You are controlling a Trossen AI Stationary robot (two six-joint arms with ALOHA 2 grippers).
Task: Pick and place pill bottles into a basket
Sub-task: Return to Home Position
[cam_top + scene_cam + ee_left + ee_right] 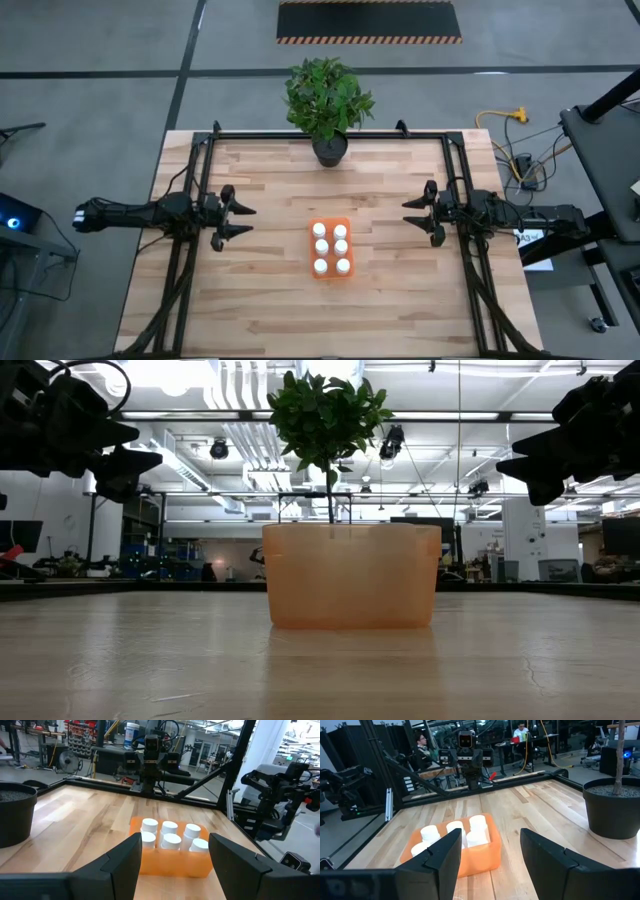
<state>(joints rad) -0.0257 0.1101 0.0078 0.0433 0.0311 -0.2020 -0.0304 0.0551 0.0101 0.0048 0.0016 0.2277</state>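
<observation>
In the low view you can't see a single one of the pill bottles (169, 826). The cloudy orange wall of the basket (350, 575) hides them all. It also hides the plant pot (15, 817) at its 12 o'clock, leaving only stem and leaves. In that picture the left gripper (248, 220), at 10 o'clock from the basket, and the right gripper (406, 213), at 2 o'clock, run off the frame. In the left wrist view the arm's own fingers (120, 865) are cropped and cover part of a near bottle. In the right wrist view a finger (440, 855) blocks the near row, so you can count only five. Both wrist views crop the pot. From above, the bottles are white dots with no detail.
</observation>
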